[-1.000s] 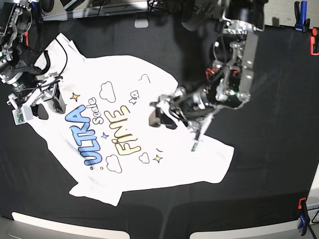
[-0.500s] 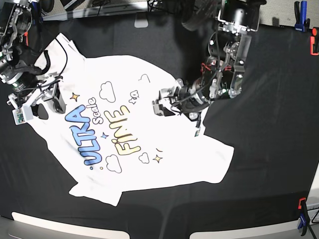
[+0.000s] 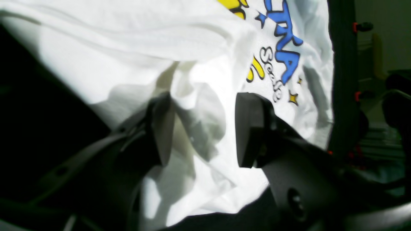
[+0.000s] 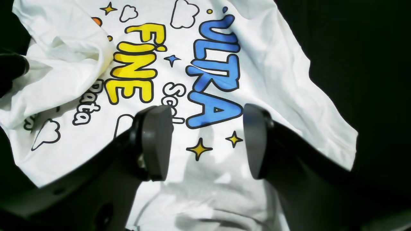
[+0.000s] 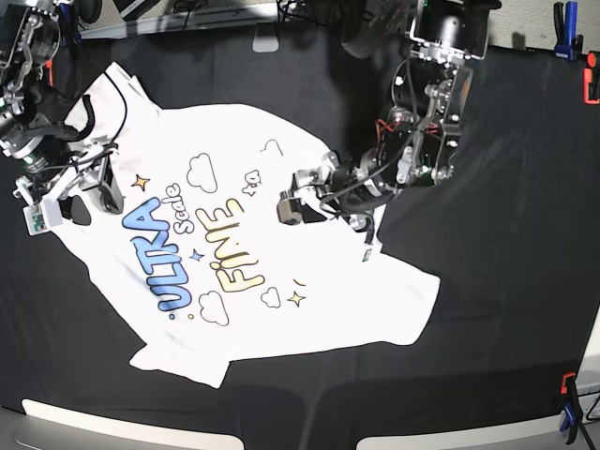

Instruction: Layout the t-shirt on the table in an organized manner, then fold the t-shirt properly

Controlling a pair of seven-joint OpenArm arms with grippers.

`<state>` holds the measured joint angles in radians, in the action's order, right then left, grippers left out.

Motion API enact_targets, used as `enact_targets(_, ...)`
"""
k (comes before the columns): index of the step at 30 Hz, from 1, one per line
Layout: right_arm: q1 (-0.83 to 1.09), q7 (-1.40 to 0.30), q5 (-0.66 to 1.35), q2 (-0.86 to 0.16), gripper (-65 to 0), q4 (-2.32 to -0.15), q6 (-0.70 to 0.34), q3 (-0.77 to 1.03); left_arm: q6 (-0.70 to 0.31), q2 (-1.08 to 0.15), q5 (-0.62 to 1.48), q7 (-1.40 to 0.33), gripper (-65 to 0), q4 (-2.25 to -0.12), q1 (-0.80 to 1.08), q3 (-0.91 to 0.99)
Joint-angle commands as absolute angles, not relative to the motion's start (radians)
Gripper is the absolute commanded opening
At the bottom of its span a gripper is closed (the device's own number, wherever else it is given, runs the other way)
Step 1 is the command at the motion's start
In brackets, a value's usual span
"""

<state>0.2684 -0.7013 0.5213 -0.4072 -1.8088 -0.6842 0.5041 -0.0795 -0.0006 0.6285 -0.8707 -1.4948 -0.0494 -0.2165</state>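
T-shirt (image 5: 253, 253) lies print side up on the black-clothed tabletop (image 5: 506, 281), spread across the left and middle of the base view and turned at an angle, with blue "ULTRA" and yellow "FINE" lettering, clouds and stars showing. Its cloth is wrinkled, and a fold is bunched up near the edge closest to the left arm.

The left gripper (image 5: 305, 202) hangs over that edge of the shirt on the base view's right side, its jaws standing well apart. In the left wrist view the two dark fingers (image 3: 247, 128) straddle a raised ridge of white cloth without pinching it.

The right gripper (image 5: 80, 202) sits over the sleeve end of the shirt on the base view's left, jaws likewise spread wide and holding nothing; its wrist view shows the fingers (image 4: 157, 141) above the printed stars.

Orange and blue clamps (image 5: 566, 403) grip the tabletop's edge.
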Motion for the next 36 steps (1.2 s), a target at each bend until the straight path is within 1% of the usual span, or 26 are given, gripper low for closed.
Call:
enact_targets(1,0.260,-0.682,0.536,-0.424,-31.0,-1.827,-0.684,0.510,-0.092,0.005,0.631,-0.857,-36.6,-1.510,-0.066,-0.218)
enact_targets(16,0.260,-0.682,0.536,-0.424,-31.0,-1.827,-0.684,0.510,-0.100,0.005,0.622,-0.842,-36.6,-1.510,-0.064,-0.218)
enact_targets(19,0.260,-0.682,0.536,-0.424,-31.0,-1.827,-0.684,0.510,-0.137,0.006,0.622,-0.837,-37.1,-1.510,-0.064,-0.218)
enact_targets(21,0.260,-0.682,0.536,-0.424,-31.0,-1.827,-0.684,0.510,-0.169,0.006,0.624,-0.842,-39.8,-1.510,-0.064,-0.218)
enact_targets(27,0.260,-0.682,0.536,-0.423,-31.0,-1.827,-0.684,0.510,-0.174,0.005,0.629,-0.834,-50.4,-1.510,-0.064,-0.218)
enact_targets(31,0.260,-0.682,0.536,-0.424,-31.0,-1.827,-0.684,0.510,-0.174,0.006,0.629,-0.833,-53.6,-1.510,-0.064,-0.218)
enact_targets(33,0.260,-0.681,0.536,-0.424,-31.0,-1.827,-0.684,0.510,-0.178,0.005,0.626,-0.826,-58.2,-1.510,-0.064,-0.218)
enact_targets(35,0.260,-0.681,0.536,-0.424,-31.0,-1.827,-0.684,0.510,-0.181,0.006,0.599,-0.805,-64.2,-1.510,-0.064,-0.218)
enact_targets(36,0.260,-0.682,0.536,-0.424,-31.0,-1.827,-0.684,0.510,-0.181,0.005,0.585,-0.783,-65.0,-1.510,-0.064,-0.218)
